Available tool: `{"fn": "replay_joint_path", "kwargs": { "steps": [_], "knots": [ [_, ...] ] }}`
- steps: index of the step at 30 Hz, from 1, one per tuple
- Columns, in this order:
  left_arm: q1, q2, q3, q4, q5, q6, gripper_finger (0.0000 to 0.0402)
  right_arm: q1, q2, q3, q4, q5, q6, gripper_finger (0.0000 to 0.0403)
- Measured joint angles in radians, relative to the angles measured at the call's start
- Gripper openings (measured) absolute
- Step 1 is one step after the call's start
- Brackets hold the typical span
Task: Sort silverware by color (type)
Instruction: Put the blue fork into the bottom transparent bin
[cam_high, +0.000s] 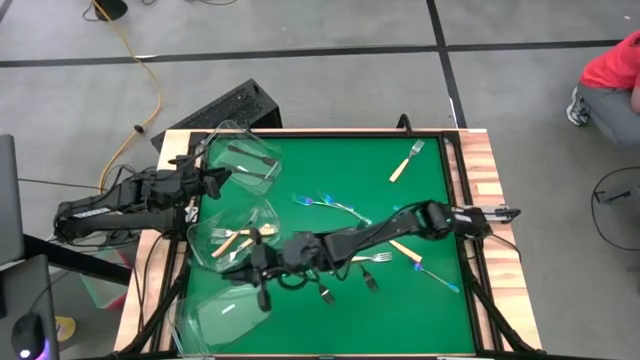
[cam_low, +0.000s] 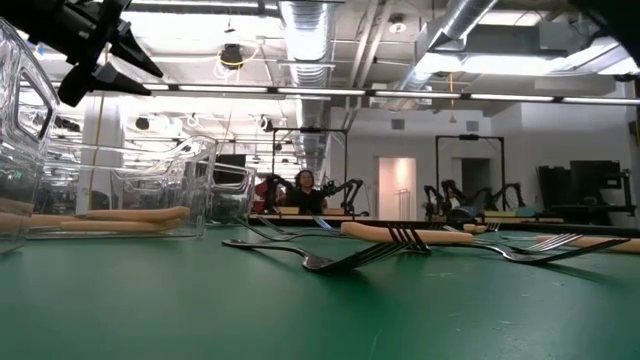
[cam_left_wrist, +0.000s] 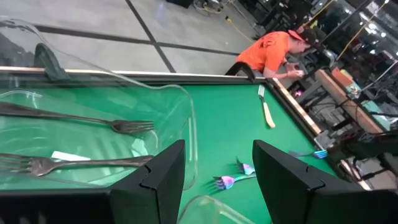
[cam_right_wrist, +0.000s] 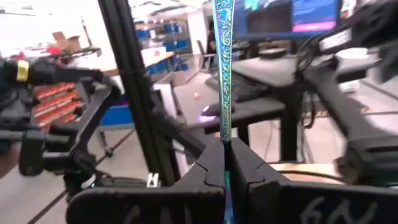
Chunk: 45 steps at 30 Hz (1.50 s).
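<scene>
Pinched in my right end effector (cam_right_wrist: 225, 163), the iridescent blue-purple fork (cam_right_wrist: 222, 68) stands upright so I can drop it into the near clear plastic tub (cam_high: 225, 310). My left end effector (cam_left_wrist: 217, 180) waits open-jawed over the far tub (cam_left_wrist: 177, 112) holding grey forks (cam_left_wrist: 74, 118).

glossy iridescent metal fork (cam_right_wrist: 222, 68), clear plastic tub (cam_left_wrist: 93, 137)
</scene>
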Motion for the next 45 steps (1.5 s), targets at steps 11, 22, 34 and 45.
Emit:
{"fn": "replay_joint_path", "kwargs": {
  "steps": [11,22,34,45],
  "knots": [
    [0.000,0.000,0.000,-0.025,0.005,0.030,0.0172,0.000,0.228,0.207,-0.055,-0.086,0.084,0.0011],
    [0.000,0.000,0.000,-0.061,0.007,0.030,0.0172,0.007,0.286,0.205,-0.238,-0.140,0.074,0.0011],
    [0.000,0.000,0.000,-0.061,0.001,0.031,0.0172,0.001,0.285,0.207,-0.321,-0.143,-0.002,0.0011],
    [0.000,0.000,0.000,-0.075,0.001,0.029,0.0172,-0.016,0.285,0.206,-0.353,-0.142,-0.027,0.0013]
  ]
}}
